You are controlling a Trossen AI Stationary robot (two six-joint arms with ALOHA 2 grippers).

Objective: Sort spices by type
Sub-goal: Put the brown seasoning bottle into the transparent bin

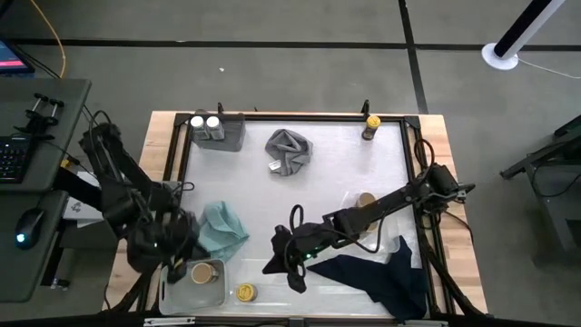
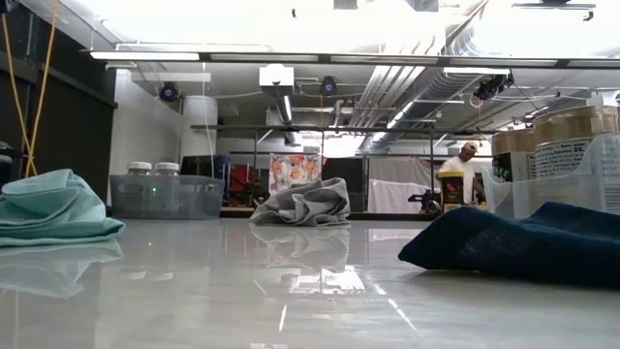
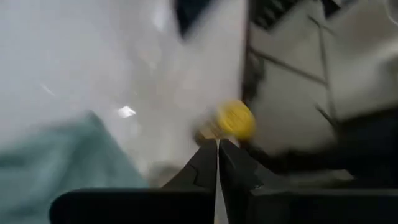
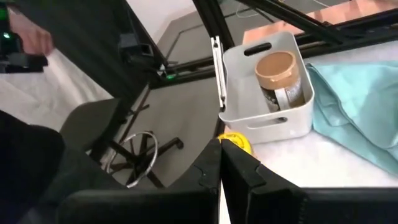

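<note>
High view | left claw (image 1: 186, 247) closed, above grey tray (image 1: 167, 289)

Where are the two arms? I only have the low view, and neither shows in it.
Observer: Both are at the table's near edge; the left tool is shut on nothing, close by the white tray.
Operator: Anything in that tray?
Observer: One tan-topped jar.
Operator: And the right tool?
Observer: The right tool is shut, pointing at a yellow-capped jar that stands on the table beside the tray.
</note>
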